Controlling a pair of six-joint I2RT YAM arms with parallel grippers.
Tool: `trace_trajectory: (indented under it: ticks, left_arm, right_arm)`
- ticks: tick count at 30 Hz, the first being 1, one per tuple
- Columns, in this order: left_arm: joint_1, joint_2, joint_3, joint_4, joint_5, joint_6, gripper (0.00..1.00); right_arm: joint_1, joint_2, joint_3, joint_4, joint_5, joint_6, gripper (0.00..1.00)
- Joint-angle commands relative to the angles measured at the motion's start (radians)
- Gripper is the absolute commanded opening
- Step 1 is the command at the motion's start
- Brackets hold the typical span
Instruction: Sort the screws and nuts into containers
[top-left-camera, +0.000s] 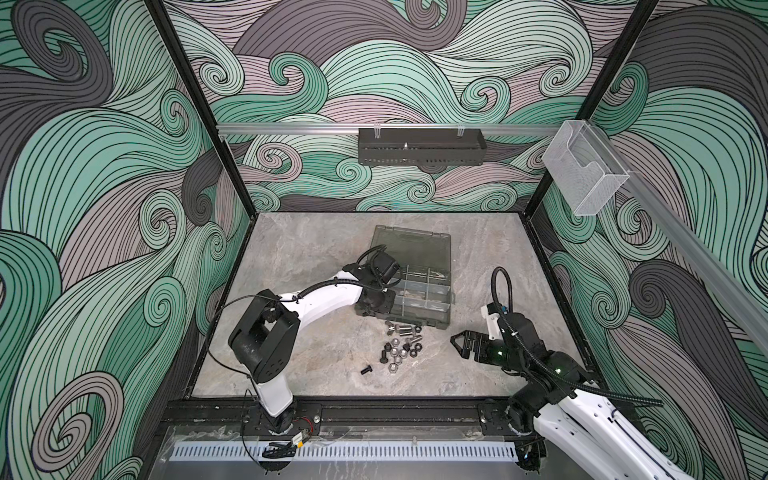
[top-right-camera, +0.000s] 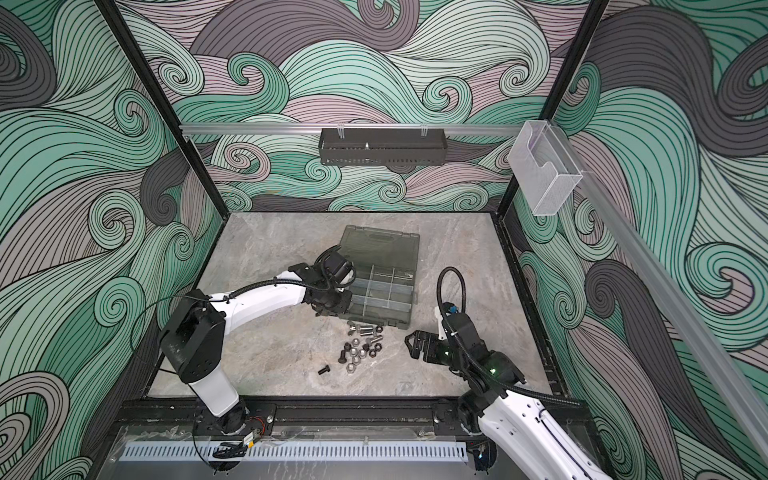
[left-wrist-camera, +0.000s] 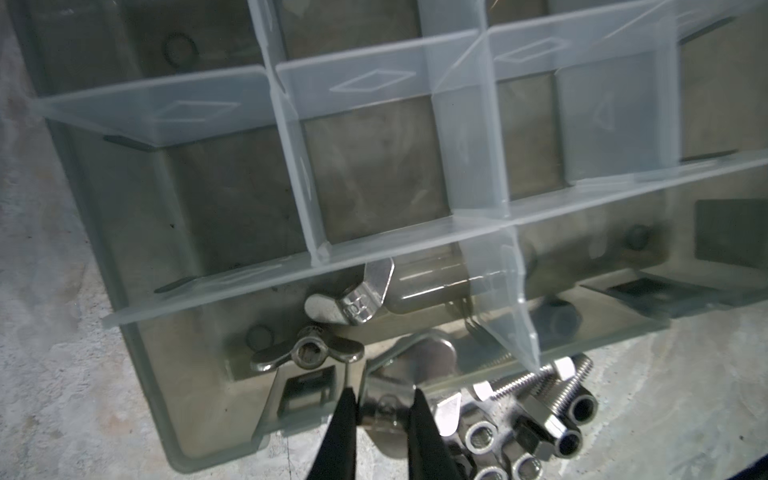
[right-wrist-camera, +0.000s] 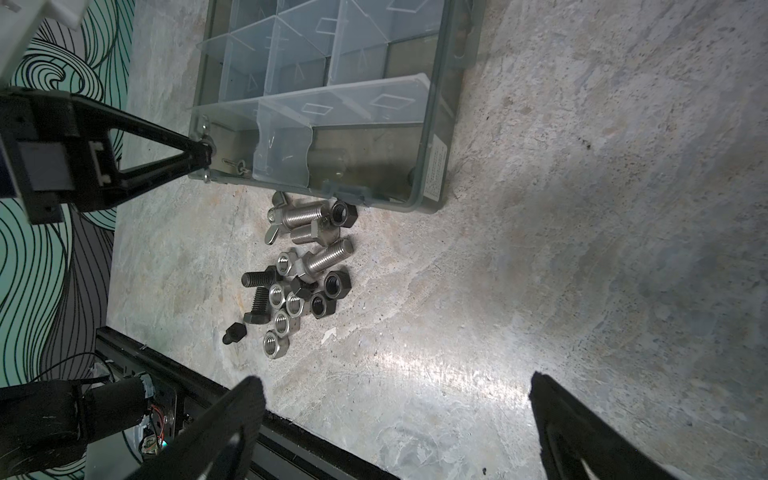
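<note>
Silver and black screws (right-wrist-camera: 328, 255) and nuts (right-wrist-camera: 281, 322) lay heaped on the bench (right-wrist-camera: 582, 249) just before the grey case (right-wrist-camera: 437, 166). Its near compartment (left-wrist-camera: 187, 374) held two wing nuts (left-wrist-camera: 307, 353). The left fingers (left-wrist-camera: 384, 390), pinched narrow on a small silver piece (right-wrist-camera: 206, 177), hung at that compartment's corner. Let go there, it might clip the rim and drop outside. The right fingers (right-wrist-camera: 397, 386) stood wide and empty. The left wrist view showed the compartment's contents; in both top views the arm (top-left-camera: 324, 297) hid them.
</note>
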Motion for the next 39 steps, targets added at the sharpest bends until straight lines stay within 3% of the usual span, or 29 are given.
trace_trajectory:
  ticks: [1,3,7,11,39]
  left_arm:
    - [0.015,0.027,0.045,-0.031,0.010,0.030,0.14]
    - [0.019,0.034,0.051,-0.035,0.011,0.031,0.18]
    - [0.019,0.029,0.049,-0.035,0.009,0.027,0.35]
    - [0.021,0.022,0.041,-0.035,0.009,0.024,0.40]
    - [0.018,-0.129,-0.082,-0.006,0.069,-0.079,0.41]
  right_arm:
    - [0.006,-0.007,-0.010,-0.019,0.012,0.004,1.00]
    - [0.006,-0.007,-0.011,-0.019,0.014,0.003,1.00]
    - [0.006,0.002,-0.009,-0.018,0.017,0.001,1.00]
    - [0.006,0.009,-0.006,-0.015,0.014,0.000,0.99]
    - [0.006,0.004,-0.008,-0.016,0.014,0.008,1.00]
